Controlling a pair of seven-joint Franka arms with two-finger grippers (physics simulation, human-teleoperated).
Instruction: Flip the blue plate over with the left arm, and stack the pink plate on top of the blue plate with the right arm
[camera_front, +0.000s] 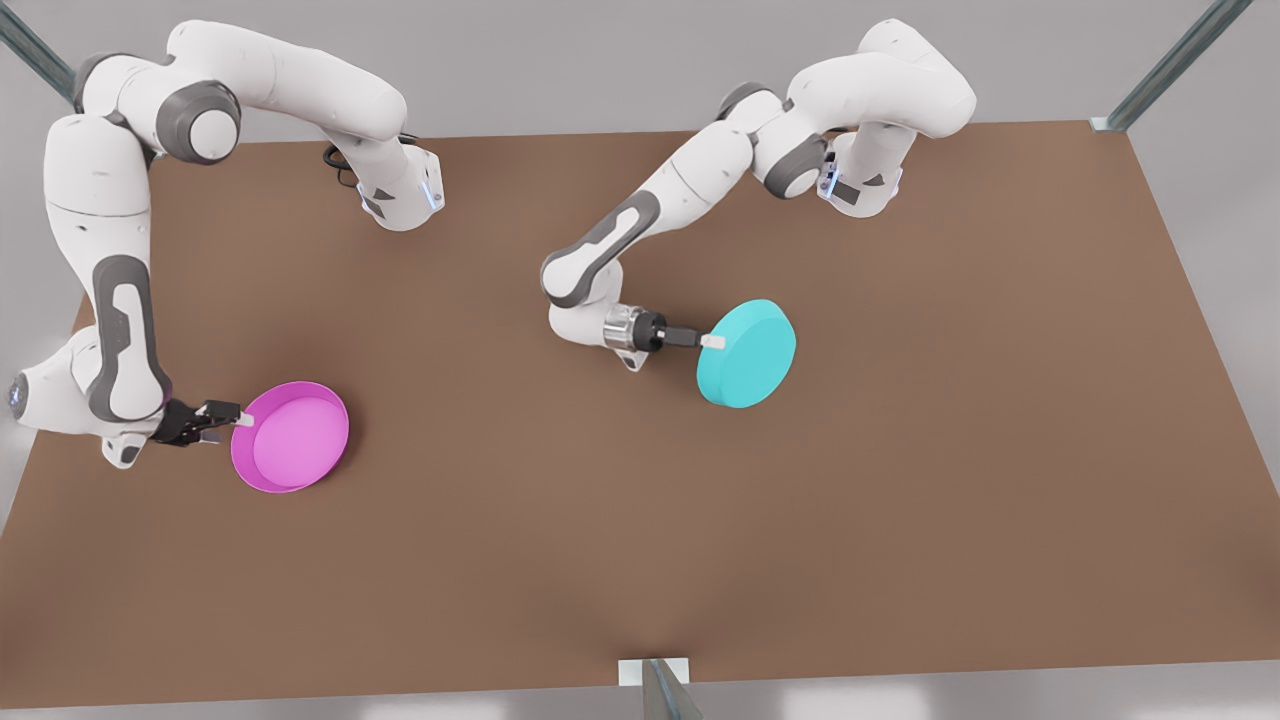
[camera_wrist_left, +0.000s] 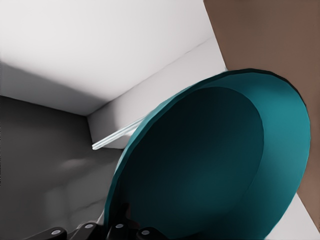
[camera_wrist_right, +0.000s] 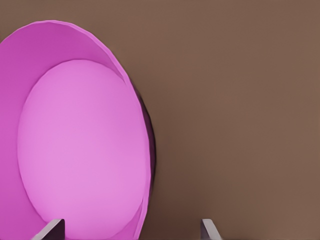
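On the plain brown tabletop (camera_front: 900, 480), the left gripper (camera_front: 712, 341) clamps the rim of the round turquoise-cyan blue plate (camera_front: 748, 353) – tilted, bottom up – while left of it in the front view, the right gripper (camera_front: 243, 420), fingers apart, sits at the rim of the round magenta pink plate (camera_front: 292, 437).

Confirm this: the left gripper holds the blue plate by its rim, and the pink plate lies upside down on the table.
Not quite. The pink plate lies right side up, its lighter inside facing upward in the front view. The rest holds: the left gripper holds the blue plate by its rim, and the table bears the pink one.
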